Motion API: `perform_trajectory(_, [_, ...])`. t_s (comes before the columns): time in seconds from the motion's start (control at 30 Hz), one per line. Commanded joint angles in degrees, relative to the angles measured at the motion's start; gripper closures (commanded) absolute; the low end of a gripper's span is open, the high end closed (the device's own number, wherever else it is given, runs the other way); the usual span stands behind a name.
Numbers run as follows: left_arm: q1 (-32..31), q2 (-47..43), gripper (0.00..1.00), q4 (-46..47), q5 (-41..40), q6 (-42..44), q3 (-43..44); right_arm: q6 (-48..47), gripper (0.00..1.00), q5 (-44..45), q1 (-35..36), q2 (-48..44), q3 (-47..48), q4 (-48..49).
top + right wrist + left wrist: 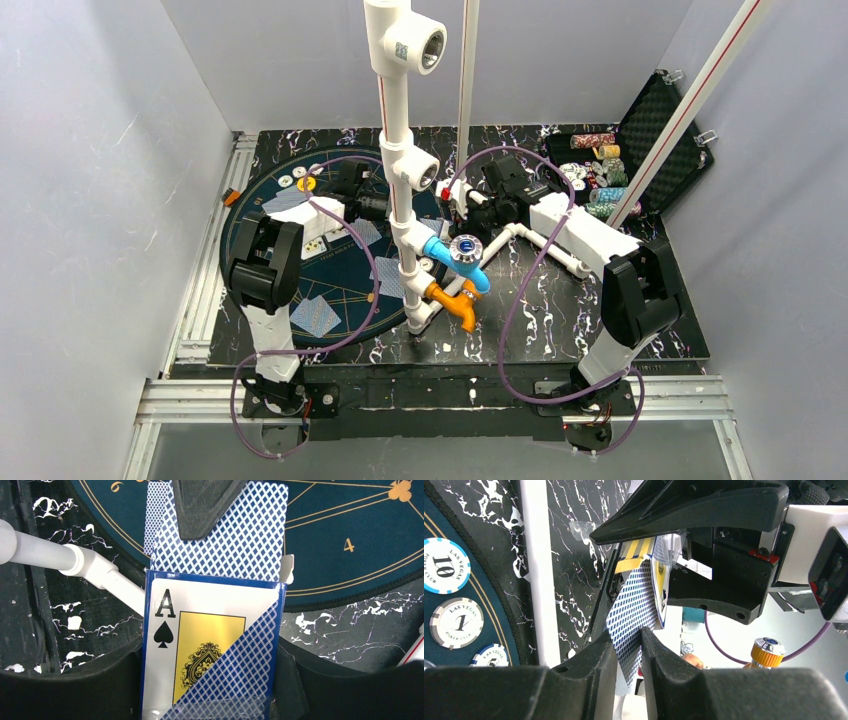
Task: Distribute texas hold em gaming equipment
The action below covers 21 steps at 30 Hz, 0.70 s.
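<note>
My right gripper is shut on an open card box that shows an ace of spades. Blue-backed cards stick out of its top. My left gripper is shut on one blue-backed card that protrudes from the box, and one of its fingers covers the cards in the right wrist view. Both grippers, the left and the right, meet beside the white pipe stand. Chips marked 10 and 1 and a blue chip lie on the mat. Blue-backed cards lie on the mat.
A round dark blue poker mat covers the left of the table. A white pipe stand with blue and orange fittings rises at the centre. An open black case with stacks of chips sits at the back right.
</note>
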Motion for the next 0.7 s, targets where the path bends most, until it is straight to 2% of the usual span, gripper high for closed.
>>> perform_trajectory(0.0, [1.2,-2.4,0.80,-0.6,0.3,0.7,-1.1,0.1,0.99,-3.0,-0.5,-2.6,1.7,2.0])
perform_trajectory(0.37, [4.3,-5.9,0.88,-0.9,-1.0,1.5,0.4,-0.9,0.99,-1.7,-0.5,-2.6,0.4,2.0])
perform_trajectory(0.67, [6.9,-8.7,1.00,-2.8,-1.6,4.7,1.2,-1.2,0.99,0.1,-0.5,-2.3,0.0,2.0])
